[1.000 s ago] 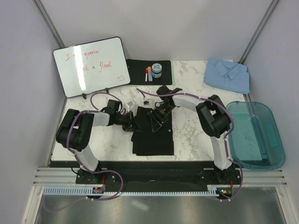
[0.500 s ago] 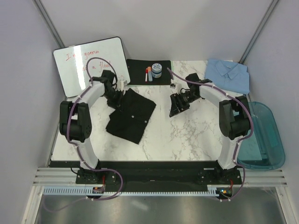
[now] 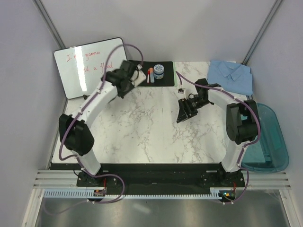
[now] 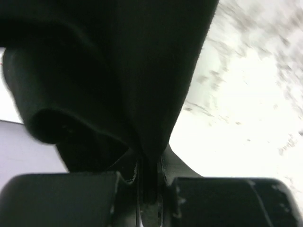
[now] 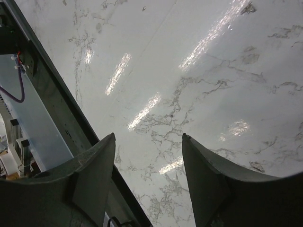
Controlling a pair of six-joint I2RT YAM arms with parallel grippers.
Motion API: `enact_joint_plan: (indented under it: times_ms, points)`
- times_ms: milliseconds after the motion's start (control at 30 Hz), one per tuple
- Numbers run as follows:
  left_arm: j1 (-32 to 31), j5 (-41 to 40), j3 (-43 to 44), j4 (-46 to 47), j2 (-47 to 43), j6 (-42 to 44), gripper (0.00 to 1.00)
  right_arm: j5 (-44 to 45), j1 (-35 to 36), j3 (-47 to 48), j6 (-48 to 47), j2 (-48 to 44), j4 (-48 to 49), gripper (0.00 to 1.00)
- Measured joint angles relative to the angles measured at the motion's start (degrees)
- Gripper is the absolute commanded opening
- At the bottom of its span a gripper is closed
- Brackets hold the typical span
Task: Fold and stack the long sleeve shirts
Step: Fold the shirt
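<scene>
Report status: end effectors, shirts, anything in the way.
Left end effector shut on black shirt. Right end effector open, empty. Light blue shirt folded at back-right corner. Black mat close beside the shut one.

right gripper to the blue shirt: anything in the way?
Nothing visible. The open right gripper hangs over the bare marble table; the light blue shirt lies at the back right corner, only its own arm between.

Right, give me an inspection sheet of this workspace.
Surface: white marble table, no spills seen.
Job's things: black shirt bunched, hanging from the left hand; light blue shirt folded at the back right corner.
Clutter: black mat carrying a jar; whiteboard.
Hands: left hand shut on black shirt; right hand open, empty.
Cables: purple cables along both arms.
Surroundings: teal bin at right.
</scene>
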Motion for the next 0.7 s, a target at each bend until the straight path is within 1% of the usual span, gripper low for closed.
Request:
enact_joint_plan:
  times_ms: [67,100,200,267,300,367,400,467,500,533,600,700]
  points:
    - [-4.96,-2.43,-9.68,1.53,-1.57,0.13,0.02,-0.48,-0.28,-0.35,-0.15,0.00,-0.02,0.66]
    - [-7.32,-2.89,-13.51,1.92,-0.96,-0.26,0.02,-0.61,-0.35,-0.48,-0.20,0.00,-0.07,0.66]
    - [-12.92,-1.25,-21.86,2.93,4.52,-4.74,0.02,-0.85,-0.59,-1.16,-0.35,0.00,-0.02,0.66]
    - [-15.47,0.87,-24.30,3.04,8.48,-8.07,0.02,-0.87,-0.76,-1.81,-0.39,0.00,-0.04,0.67]
    - [-16.57,1.57,-24.79,3.06,10.34,-9.70,0.04,-0.90,-0.87,-2.19,-0.39,0.00,-0.07,0.67]
    - [-18.38,1.33,-24.04,2.08,12.02,-12.85,0.06,-1.14,-1.05,-2.91,-0.37,0.00,-0.04,0.68]
    - [-19.02,2.58,-23.15,1.60,12.17,-14.56,0.09,-1.42,-1.09,-3.43,-0.35,0.00,-0.07,0.68]
    - [-19.91,4.94,-20.61,1.42,13.11,-17.84,0.29,-1.84,-1.20,-4.13,-0.31,0.00,-0.07,0.69]
    - [-20.28,6.10,-18.95,1.25,13.88,-19.08,0.57,-1.99,-1.31,-4.42,-0.20,0.00,-0.11,0.69]
    - [-20.70,7.48,-17.11,1.29,14.75,-20.33,0.73,-2.14,-1.36,-4.61,-0.13,0.00,-0.07,0.69]
    - [-21.42,11.34,-12.74,1.40,16.65,-23.26,0.76,-2.16,-1.42,-4.70,0.22,0.00,-0.02,0.70]
    - [-21.94,16.35,-7.02,1.92,18.08,-25.09,0.77,-2.38,-1.84,-4.70,0.83,0.00,0.04,0.71]
